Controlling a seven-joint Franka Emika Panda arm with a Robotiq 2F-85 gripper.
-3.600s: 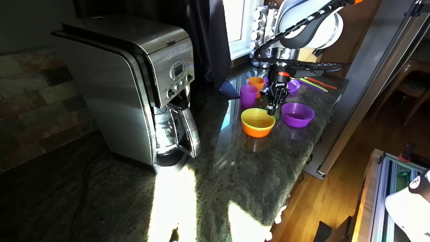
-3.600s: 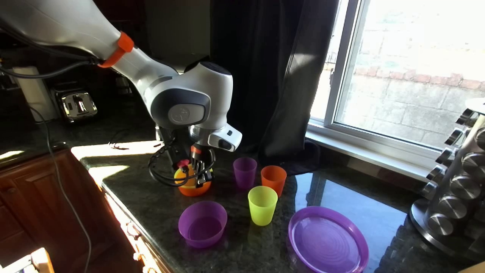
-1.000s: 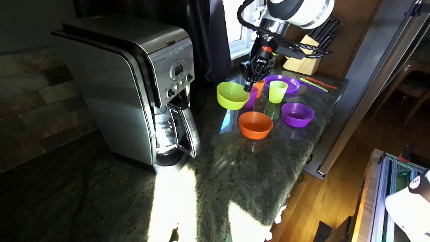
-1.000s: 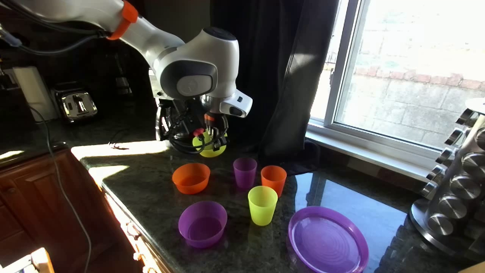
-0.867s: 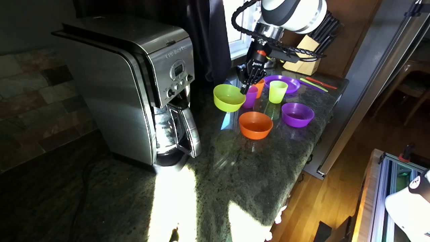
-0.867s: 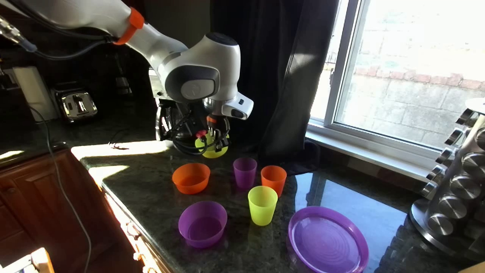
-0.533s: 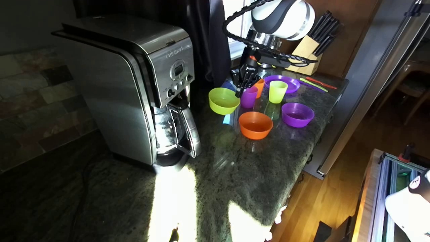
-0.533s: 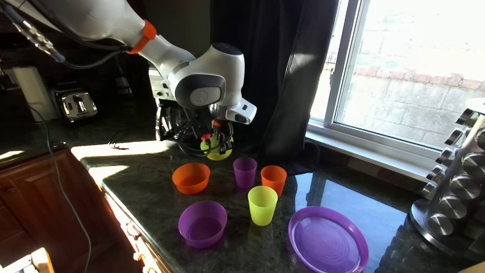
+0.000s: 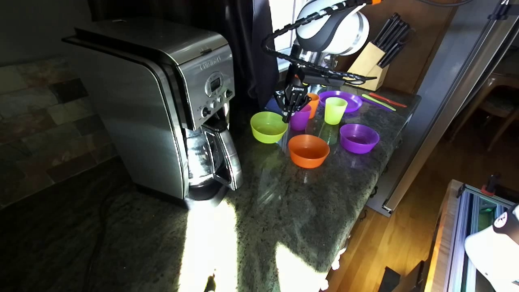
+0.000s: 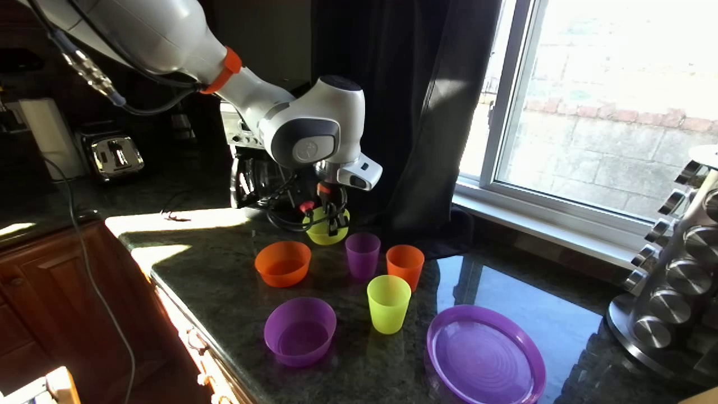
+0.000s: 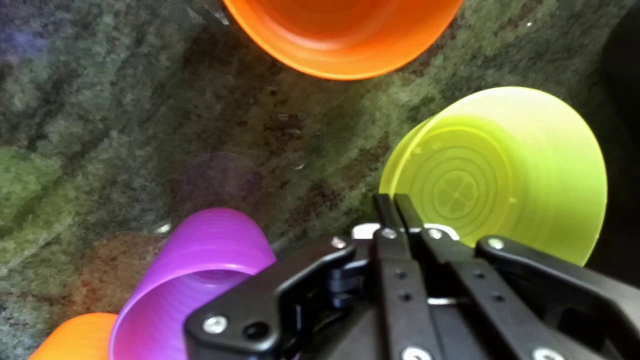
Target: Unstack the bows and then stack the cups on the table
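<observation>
Moves lime-green bowl (image 9: 269,127), rim-held in closed hand (image 11: 393,200), clear of orange bowl (image 9: 309,151); presumably unstacking; next, lower and release.

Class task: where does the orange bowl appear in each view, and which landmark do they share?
In an exterior view: orange bowl right of centre, about mid-height.
In an exterior view: orange bowl left of centre, below mid-height.
Wrist view: orange bowl at the top, cut off by the edge.
Shared landmark: the lime-green bowl.
</observation>
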